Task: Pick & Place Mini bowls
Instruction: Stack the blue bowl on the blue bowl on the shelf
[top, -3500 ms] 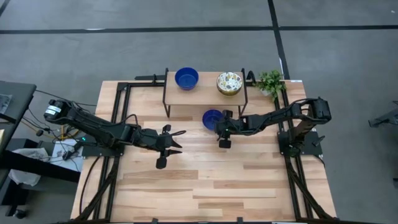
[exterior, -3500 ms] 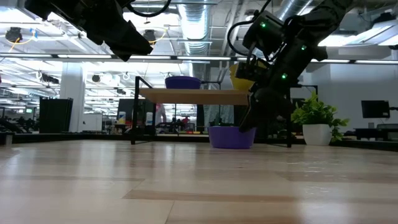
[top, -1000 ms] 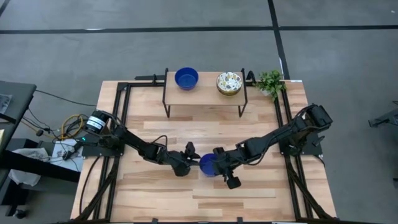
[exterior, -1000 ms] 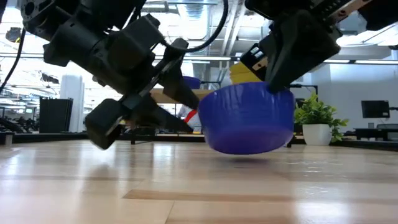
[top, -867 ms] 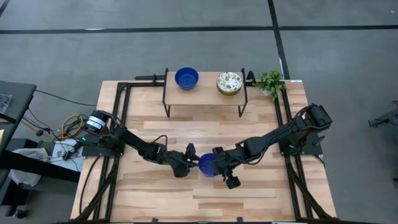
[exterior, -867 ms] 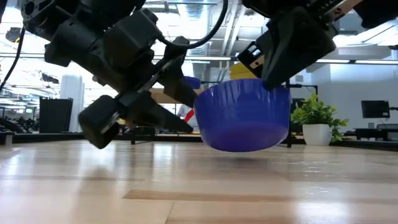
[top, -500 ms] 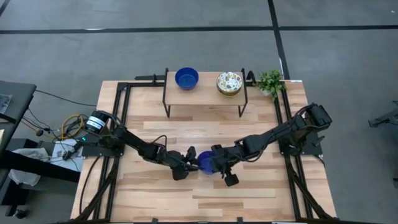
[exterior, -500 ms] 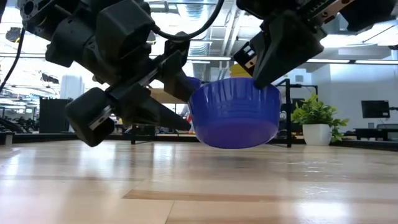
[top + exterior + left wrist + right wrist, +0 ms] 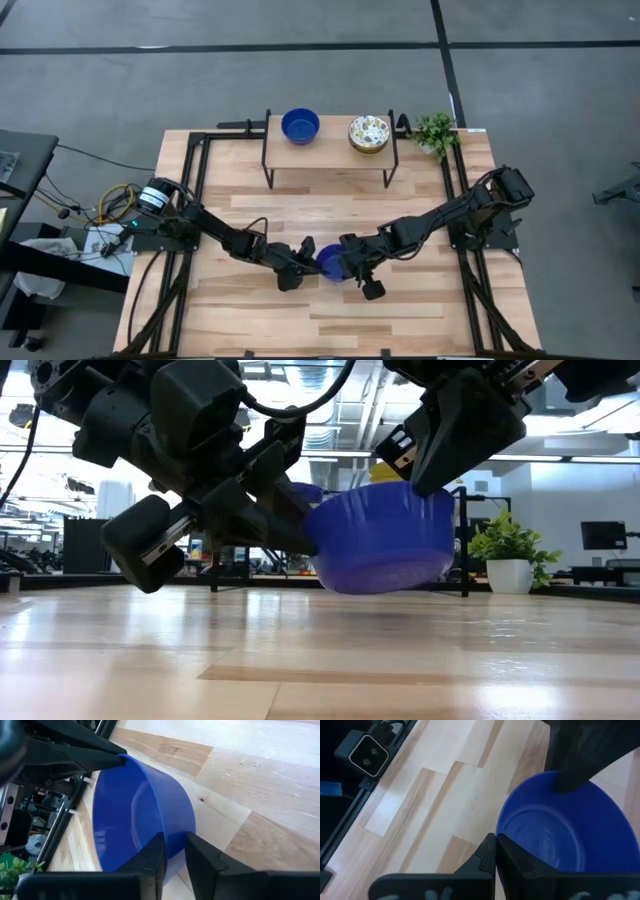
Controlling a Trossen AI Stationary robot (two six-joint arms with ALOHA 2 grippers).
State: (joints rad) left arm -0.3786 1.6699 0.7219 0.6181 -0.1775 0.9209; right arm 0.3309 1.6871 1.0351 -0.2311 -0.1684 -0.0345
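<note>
While the right gripper (image 9: 349,268) stays clamped on the blue bowl's (image 9: 332,263) rim at lower centre of the high view, the left gripper (image 9: 306,258) has narrowed from wide onto the opposite rim. Both now hold it above the table (image 9: 420,300); a handover looks underway.

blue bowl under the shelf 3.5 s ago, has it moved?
Yes. The blue bowl has left the table top under the shelf's front edge for mid-table, held between the left pincer and right pincer.

two blue bowls (image 9: 300,125) (image 9: 331,262), one speckled bowl (image 9: 369,133), one plant (image 9: 435,131)
</note>
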